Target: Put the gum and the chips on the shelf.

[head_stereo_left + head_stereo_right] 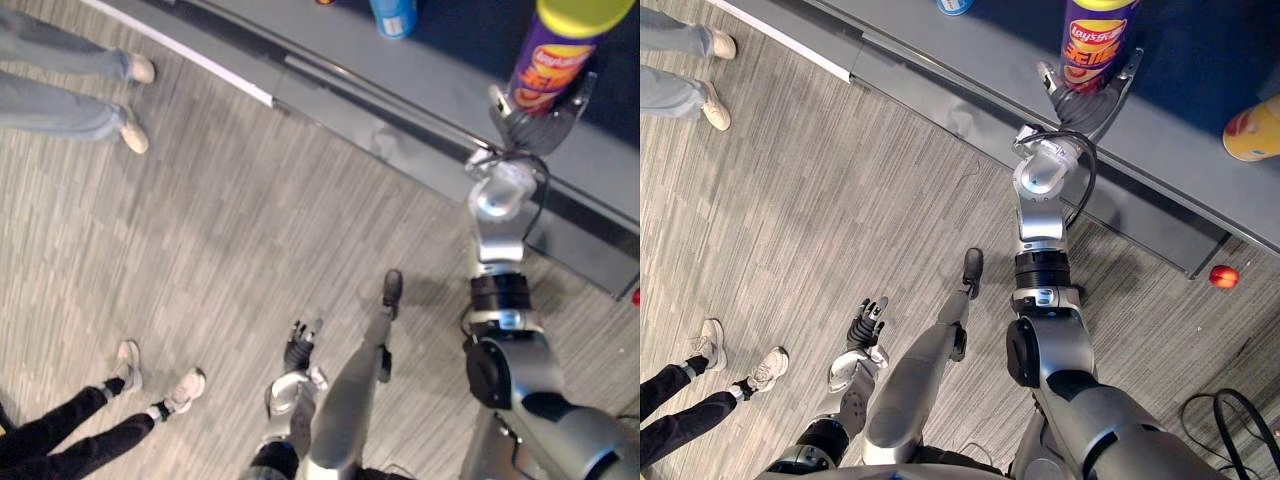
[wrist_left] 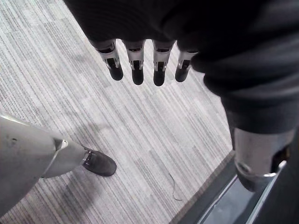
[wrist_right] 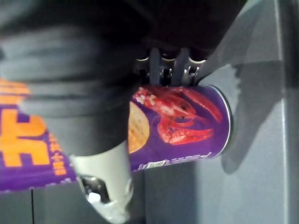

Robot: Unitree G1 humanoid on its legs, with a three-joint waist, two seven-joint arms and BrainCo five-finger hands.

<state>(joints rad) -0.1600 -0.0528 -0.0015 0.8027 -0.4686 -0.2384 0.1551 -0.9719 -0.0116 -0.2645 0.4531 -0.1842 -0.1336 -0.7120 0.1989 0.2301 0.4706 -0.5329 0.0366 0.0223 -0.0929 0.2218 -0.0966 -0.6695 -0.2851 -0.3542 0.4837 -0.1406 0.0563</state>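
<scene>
Glossy printed chips can [image 1: 1095,45], smooth matt grey shelf [image 1: 1180,150], streaked wood-look floor [image 1: 840,180]

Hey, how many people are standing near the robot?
2. A person in blue jeans stands at the upper left of the eye views; a person in black trousers stands at the lower left. Both show from the legs down; more may be out of frame.

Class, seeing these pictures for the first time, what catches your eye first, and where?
First, the purple chips can with its yellow lid, within the open right hand at the grey shelf. Next, the left hand hanging open over the striped floor, with people's shoes further left.
</scene>
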